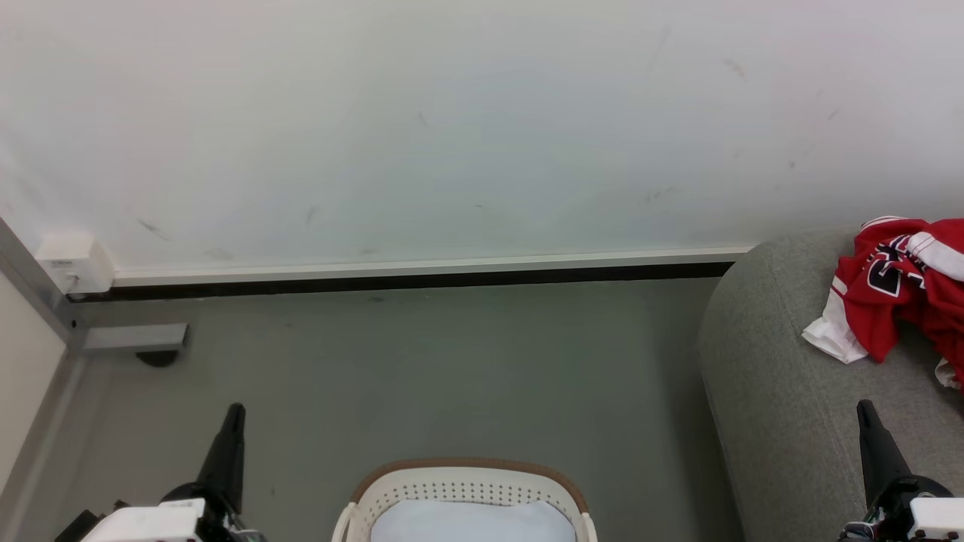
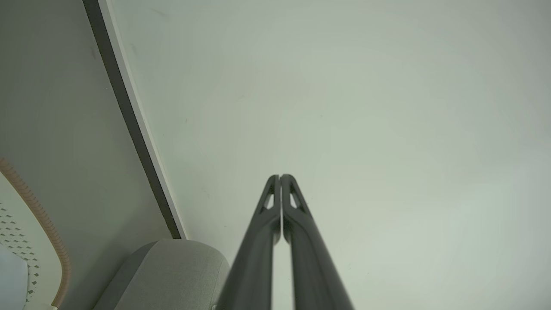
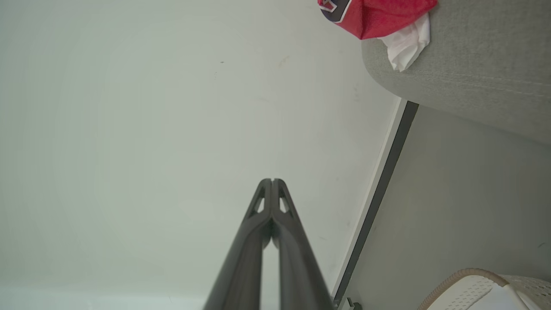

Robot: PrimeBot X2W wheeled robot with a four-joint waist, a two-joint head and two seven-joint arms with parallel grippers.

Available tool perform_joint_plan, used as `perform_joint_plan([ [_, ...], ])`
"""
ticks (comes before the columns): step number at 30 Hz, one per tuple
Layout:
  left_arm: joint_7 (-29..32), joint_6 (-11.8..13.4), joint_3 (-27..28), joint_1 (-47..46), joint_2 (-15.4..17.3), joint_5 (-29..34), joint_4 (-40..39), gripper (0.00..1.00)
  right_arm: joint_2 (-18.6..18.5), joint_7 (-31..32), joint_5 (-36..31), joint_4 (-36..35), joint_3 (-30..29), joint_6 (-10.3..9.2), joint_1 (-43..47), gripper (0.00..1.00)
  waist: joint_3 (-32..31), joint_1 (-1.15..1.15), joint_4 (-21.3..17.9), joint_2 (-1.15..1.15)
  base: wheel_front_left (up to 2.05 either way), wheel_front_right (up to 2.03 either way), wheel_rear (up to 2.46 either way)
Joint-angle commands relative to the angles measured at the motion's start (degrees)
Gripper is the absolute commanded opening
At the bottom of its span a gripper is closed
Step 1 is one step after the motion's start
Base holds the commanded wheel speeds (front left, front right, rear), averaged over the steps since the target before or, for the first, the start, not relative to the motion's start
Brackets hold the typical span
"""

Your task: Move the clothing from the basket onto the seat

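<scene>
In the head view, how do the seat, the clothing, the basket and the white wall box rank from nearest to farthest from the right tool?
1. The seat, directly behind the right tool.
2. The clothing, on the seat, toward the wall.
3. The basket, on the floor at bottom centre.
4. The white wall box, in the far left corner.
</scene>
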Motion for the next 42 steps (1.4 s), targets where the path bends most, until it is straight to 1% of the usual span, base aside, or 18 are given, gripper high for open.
perform_joint_plan([
  [1, 0.2, -0.1, 0.2, -0.5, 0.1, -0.8, 0.0, 0.0, 0.1, 0.2, -0.2, 0.1, -0.2, -0.12, -0.7, 0.0, 0.0, 0.0, 0.0, 0.0, 0.0, 0.0, 0.0],
  [42, 0.2, -0.1, 0.2, -0.5, 0.1, -0.8, 0.0, 0.0, 0.2, 0.3, -0.4, 0.1, -0.4, -0.12, -0.7, 0.0, 0.0, 0.0, 0.0, 0.0, 0.0, 0.0, 0.0],
])
